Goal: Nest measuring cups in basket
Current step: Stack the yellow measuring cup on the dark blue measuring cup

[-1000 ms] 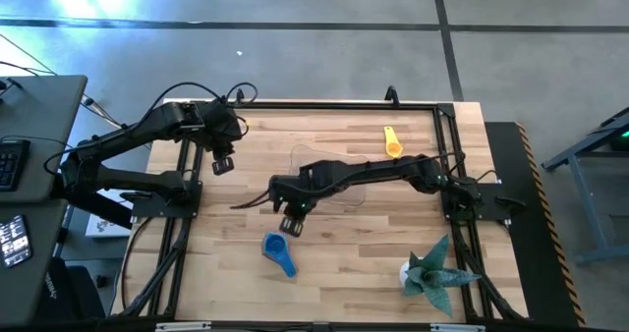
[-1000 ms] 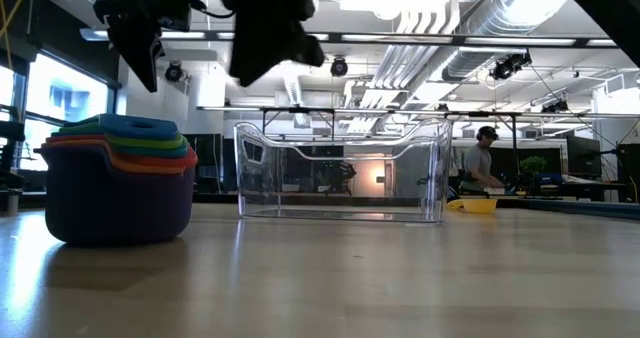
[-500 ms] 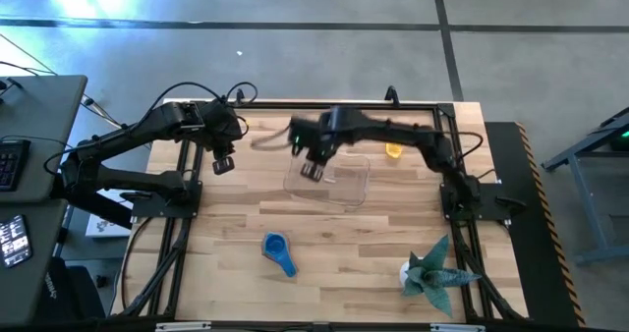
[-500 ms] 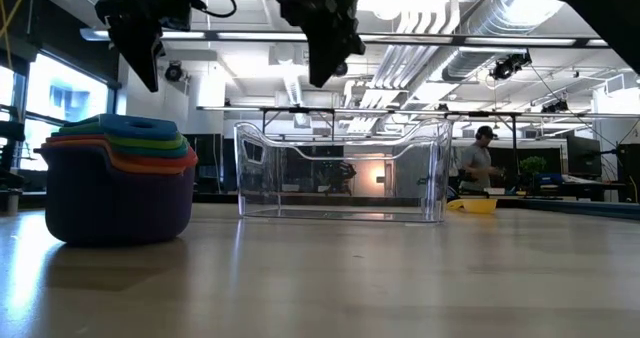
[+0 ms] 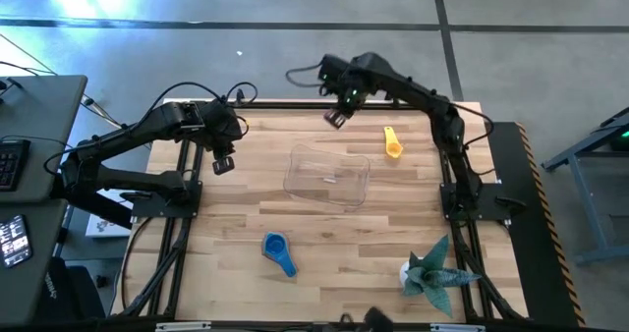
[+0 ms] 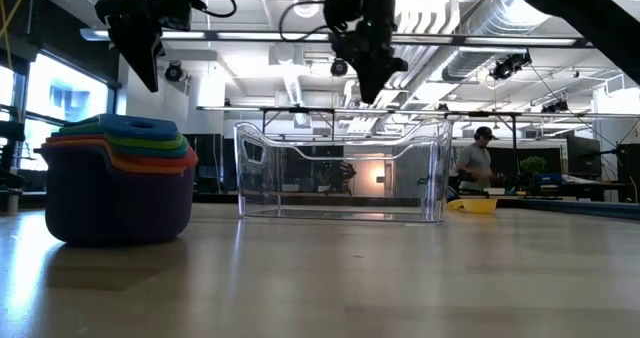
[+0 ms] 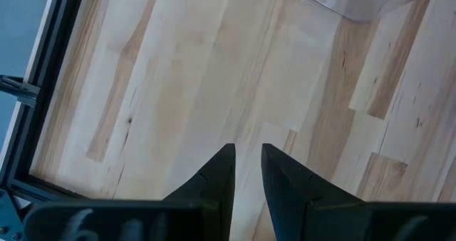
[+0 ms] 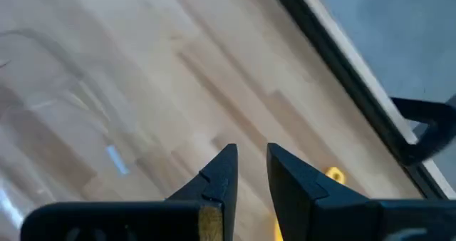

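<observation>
High view: our right gripper [image 5: 337, 117], fingers nearly together and empty, hangs at basket's [image 5: 327, 178] twelve o'clock, seemingly heading for the yellow cup [image 5: 393, 143].

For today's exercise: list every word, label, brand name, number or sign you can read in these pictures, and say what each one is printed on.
No text can be read in any view.
The stack of measuring cups, the lone yellow cup and the clear basket show no print.
A sheet with dark marks at the left table edge is too small to read.
</observation>
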